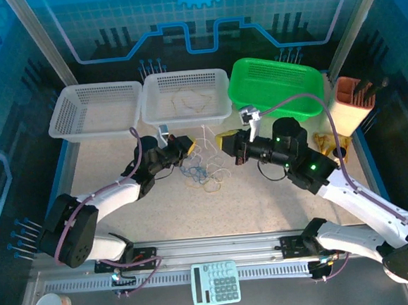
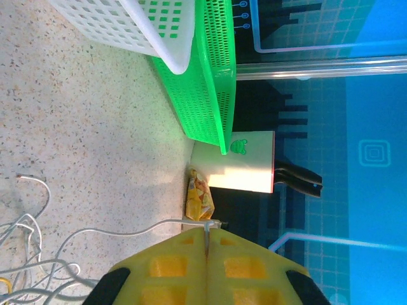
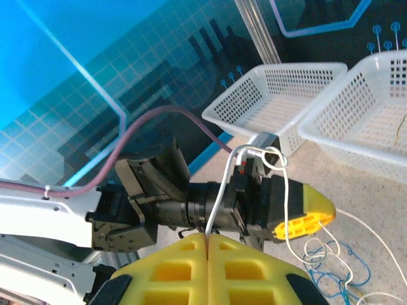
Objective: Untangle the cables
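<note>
On my far left, the empty white basket (image 1: 95, 111) and the middle white basket (image 1: 185, 97) line the back of the surface (image 1: 265, 211). A yellowish cord (image 1: 189, 100) lies loose in the middle one, so I take it for the place where freed cords go.

In front of that basket, my left pincer (image 1: 187, 145) is held well above the surface with its yellow fingers (image 2: 172, 267) pressed together on a white cable (image 2: 127, 231). The cable runs from the pinch back down into the heap. I judge I grip it near its plug end so the rest can be drawn out.

The tangled cables (image 1: 202, 168), white, tan and blue, lie knotted on the surface between my two pincers, well below them.

My right pincer (image 1: 224, 141) faces the left one closely. It is clamped on a white cord (image 3: 216, 200) that rises from the pinch and loops over by the left pincer's tip. I cannot tell whether it is the same cord. Holding from opposite sides should let me pull apart and open the knot.

The green basket (image 1: 276, 83) stands behind my right arm.
</note>
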Controlling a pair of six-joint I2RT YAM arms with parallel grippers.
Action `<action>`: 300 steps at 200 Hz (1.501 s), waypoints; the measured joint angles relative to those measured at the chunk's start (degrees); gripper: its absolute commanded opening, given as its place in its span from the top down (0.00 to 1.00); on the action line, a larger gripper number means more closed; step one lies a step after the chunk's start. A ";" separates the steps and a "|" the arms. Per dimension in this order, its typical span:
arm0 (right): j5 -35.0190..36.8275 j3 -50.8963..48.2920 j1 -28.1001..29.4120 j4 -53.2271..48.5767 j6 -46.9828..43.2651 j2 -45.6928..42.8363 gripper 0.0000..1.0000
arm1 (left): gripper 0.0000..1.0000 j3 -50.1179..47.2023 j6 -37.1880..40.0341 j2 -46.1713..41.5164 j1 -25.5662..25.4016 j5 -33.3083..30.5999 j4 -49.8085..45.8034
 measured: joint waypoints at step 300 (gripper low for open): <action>-6.08 19.41 -3.34 -2.16 1.03 4.90 1.00 | 0.29 5.33 44.96 -7.13 -7.21 -1.73 -17.68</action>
